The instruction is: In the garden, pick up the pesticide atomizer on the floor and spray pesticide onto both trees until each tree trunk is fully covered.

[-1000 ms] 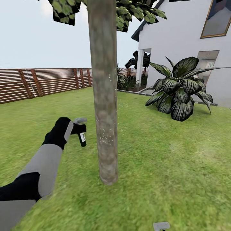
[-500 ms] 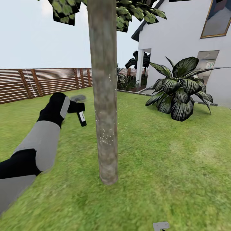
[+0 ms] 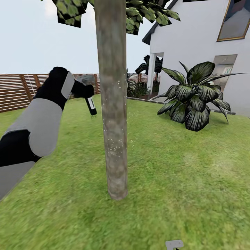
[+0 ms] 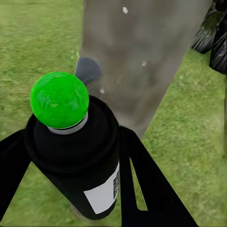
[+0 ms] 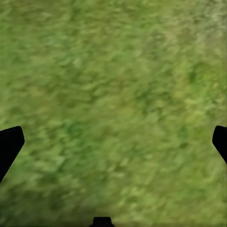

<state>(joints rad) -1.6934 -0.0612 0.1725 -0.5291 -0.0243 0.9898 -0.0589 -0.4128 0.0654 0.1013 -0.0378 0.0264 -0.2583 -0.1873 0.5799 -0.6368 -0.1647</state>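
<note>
1. Left gripper (image 3: 83,91): clamped on the pesticide atomizer (image 3: 91,106), which hangs raised just beside the tree trunk (image 3: 111,104), not touching it. In the left wrist view the black fingers (image 4: 146,184) flank the bottle body (image 4: 82,156), and a green ball sits on its near end.
2. Right gripper (image 5: 113,142): fingertips spread wide apart over bare lawn (image 5: 113,94), holding nothing.
3. Coverage: white pesticide specks (image 3: 111,147) dot the trunk's lower-middle band, with a few higher up. The upper trunk appears largely unmarked, so this is judged the section to treat now.
4. Technique: keep the nozzle aimed squarely at the trunk and close beside it without contact. Sweep steadily up the column so bands overlap. Keep the grip firm, since the bottle is small.
5. Risk: mist angled past the trunk falls on grass and covers nothing.
6. Count: one trunk in view, one atomizer, two grippers, one broad-leaved dark shrub (image 3: 194,100), one slatted wooden fence (image 3: 21,92), one white house (image 3: 194,34).
</note>
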